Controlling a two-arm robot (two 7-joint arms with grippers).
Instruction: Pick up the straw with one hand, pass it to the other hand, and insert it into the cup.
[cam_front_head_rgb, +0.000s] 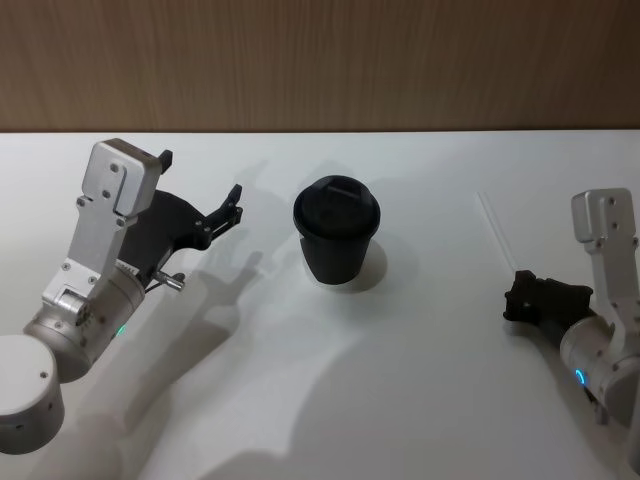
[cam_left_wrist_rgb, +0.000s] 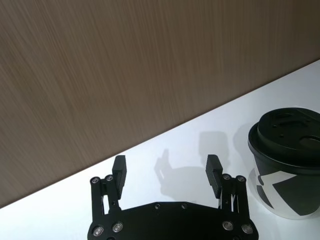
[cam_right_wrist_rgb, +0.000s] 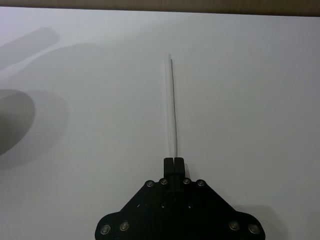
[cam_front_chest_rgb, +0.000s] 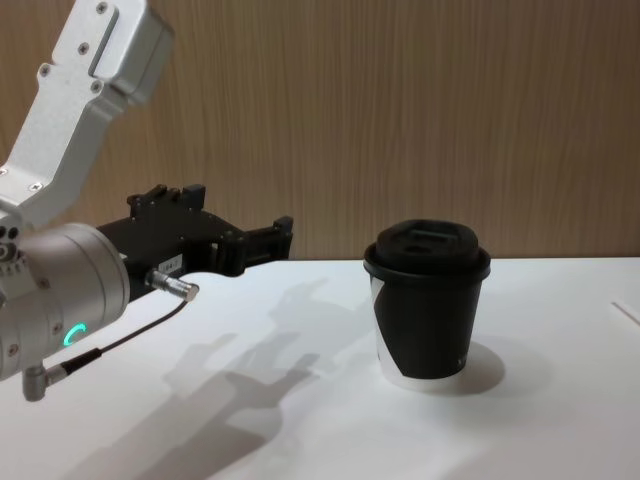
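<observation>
1. Black left gripper (cam_left_wrist_rgb: 166, 167): fingers spread, empty, left of the cup (cam_front_head_rgb: 337, 235).
2. One cup, lid on, mid-surface (cam_front_head_rgb: 400, 390); nothing inserted.
3. One straw (cam_front_head_rgb: 493, 225), flat on the surface, right of the cup.
4. Right gripper (cam_right_wrist_rgb: 173, 162): fingers pressed together just at the straw's near end. Judged: pickup, handover and insertion are all still to do.

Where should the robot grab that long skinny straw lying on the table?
Probably near the end closest to the robot, from above, fingers on either side of the thin tube. The straw lies flat on the table, so nothing fits under it. The right gripper, fingers shut, sits just at that end; the left gripper hovers open beside the cup.
</observation>
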